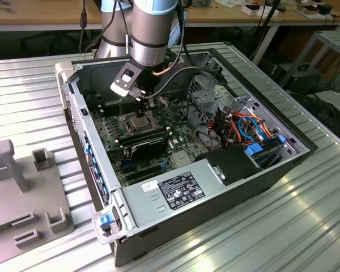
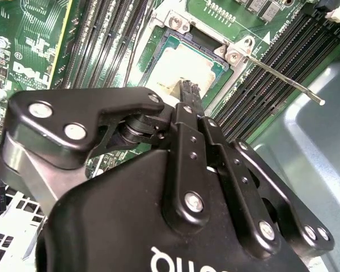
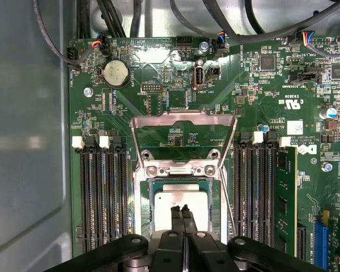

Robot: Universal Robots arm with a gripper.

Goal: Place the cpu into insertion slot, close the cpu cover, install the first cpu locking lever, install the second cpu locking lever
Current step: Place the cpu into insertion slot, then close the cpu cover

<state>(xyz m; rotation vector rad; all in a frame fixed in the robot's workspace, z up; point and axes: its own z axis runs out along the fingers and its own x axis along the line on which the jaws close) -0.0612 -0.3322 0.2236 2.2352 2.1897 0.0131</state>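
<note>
My gripper [image 3: 179, 208] had its jaws pressed together over the cpu [image 3: 164, 211]; it sat in the insertion slot [image 3: 149, 198], 11 o'clock from the power supply [image 1: 175, 190] in the exterior view; pressing off-centre could've tilted it, bending pins imo.

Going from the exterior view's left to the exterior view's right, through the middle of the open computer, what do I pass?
grey fixture plate → perforated side wall → gripper → metal drive cage → orange and blue cables
</note>
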